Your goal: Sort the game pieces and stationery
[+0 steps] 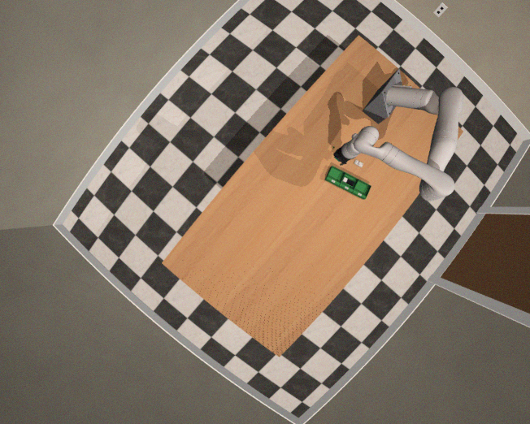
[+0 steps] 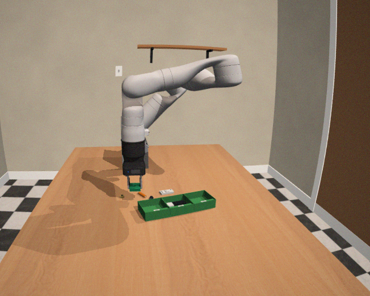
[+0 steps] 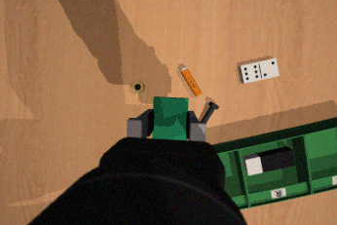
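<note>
Above the wooden table (image 1: 256,227) (image 2: 194,254) (image 3: 292,11), the claw (image 1: 336,157) (image 2: 134,187) (image 3: 170,119) is gripping a green block (image 2: 134,187) (image 3: 170,115); in the exterior view, the domino (image 1: 358,163) (image 2: 166,191) (image 3: 259,70) is lying at its three o'clock, the green tray (image 1: 335,172) (image 2: 179,212) (image 3: 263,197) at four, a wall shelf (image 2: 181,47) at one

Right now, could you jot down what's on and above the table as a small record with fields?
fingers: closed on a green block, above the table
tray: green, three compartments
middle compartment: marked R, holds a black-and-white block
outside tray: white domino, orange stick, black bolt-like piece, small brass-coloured piece
S label: cannot read it
</note>
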`<state>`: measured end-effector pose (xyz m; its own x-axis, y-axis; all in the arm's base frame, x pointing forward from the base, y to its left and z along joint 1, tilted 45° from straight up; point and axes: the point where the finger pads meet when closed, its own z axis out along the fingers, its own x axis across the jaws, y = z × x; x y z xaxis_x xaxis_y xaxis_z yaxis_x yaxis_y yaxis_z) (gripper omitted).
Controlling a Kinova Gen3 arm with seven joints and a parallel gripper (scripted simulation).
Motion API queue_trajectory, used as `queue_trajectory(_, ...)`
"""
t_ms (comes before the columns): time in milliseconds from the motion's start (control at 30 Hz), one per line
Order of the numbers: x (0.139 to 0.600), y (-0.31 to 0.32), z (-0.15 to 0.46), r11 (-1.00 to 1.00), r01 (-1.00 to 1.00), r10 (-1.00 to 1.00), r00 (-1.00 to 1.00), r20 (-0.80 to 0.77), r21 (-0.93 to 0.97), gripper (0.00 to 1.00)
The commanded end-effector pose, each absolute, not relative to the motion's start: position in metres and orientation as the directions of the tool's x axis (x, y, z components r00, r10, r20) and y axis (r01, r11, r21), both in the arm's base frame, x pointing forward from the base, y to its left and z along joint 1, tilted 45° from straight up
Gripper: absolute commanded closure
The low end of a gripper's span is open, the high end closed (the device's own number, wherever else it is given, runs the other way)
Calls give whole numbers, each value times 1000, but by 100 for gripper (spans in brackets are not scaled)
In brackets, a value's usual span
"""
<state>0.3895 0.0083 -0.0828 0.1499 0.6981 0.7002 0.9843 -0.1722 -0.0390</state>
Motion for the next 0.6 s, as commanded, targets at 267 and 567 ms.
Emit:
queue_trajectory(267, 424, 43, -43, -152, 988, 703, 119, 701, -16, 30)
queue_trajectory(567, 449, 71, -13, 13, 989, 719, -111, 686, 146, 30)
